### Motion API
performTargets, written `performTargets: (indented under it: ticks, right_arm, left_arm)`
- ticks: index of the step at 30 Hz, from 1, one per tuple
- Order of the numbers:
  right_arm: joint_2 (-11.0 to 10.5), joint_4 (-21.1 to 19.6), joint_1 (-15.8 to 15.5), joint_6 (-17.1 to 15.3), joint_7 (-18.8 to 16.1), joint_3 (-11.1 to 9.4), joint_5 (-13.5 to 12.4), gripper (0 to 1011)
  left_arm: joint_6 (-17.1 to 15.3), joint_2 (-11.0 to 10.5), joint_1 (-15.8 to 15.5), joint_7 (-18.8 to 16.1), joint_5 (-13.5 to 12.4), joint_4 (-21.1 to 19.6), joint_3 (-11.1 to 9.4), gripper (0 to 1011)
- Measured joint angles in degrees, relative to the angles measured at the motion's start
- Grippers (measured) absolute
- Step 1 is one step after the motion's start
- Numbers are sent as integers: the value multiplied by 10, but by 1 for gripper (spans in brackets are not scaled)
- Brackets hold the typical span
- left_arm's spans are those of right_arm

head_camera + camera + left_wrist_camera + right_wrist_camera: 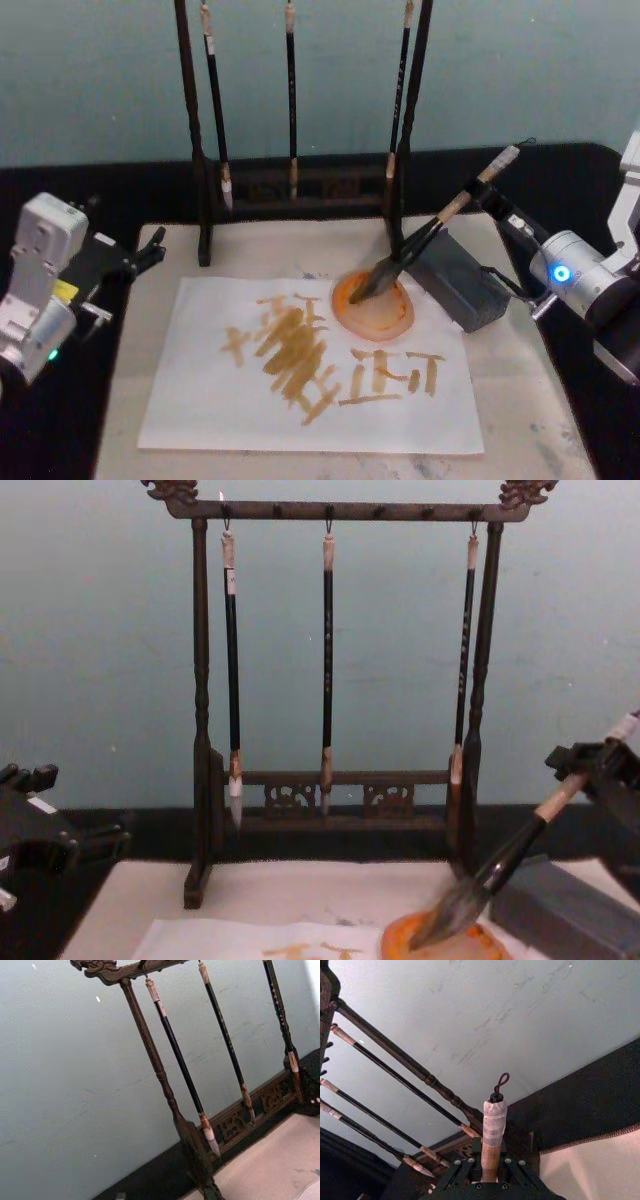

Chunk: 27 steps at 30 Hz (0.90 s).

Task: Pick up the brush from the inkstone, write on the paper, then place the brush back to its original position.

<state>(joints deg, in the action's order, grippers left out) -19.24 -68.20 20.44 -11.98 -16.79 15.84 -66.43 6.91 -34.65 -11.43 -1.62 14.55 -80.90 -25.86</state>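
Right gripper (487, 197) fingers closed on brush (440, 222) handle, high, below taped end. Bristles rest in inkstone (396, 318), at paper's (300, 400) far edge. Judged: light, stiff handle, soft tip; high hold suits writing, lift gently. Left gripper (148, 252) parked left.

This is a calligraphy station set up on an indoor tabletop, more a robot test bench than a study. A carved dark wooden brush rack (340, 510) with three slim brushes (327, 660) hanging from it stands before a bare, scuffed teal wall (100, 630). A beige felt mat (515, 400) lies on a black surface (565, 170). The mat carries the paper (220, 400) with orange strokes, the round orange inkstone (390, 315), the brush (420, 245) and a dark grey block (455, 280). The left gripper (150, 250) and right gripper (485, 192) flank the mat.
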Motion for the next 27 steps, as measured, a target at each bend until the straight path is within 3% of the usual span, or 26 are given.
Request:
performTargets:
  ticks: [16,27]
  right_arm:
    - [-9,7,6,15,4,21,-11,160]
    - [-8,7,6,15,4,20,-11,160]
  left_arm:
    - [0,0,0,0,0,0,0,1010]
    - [0,0,0,0,0,0,0,1010]
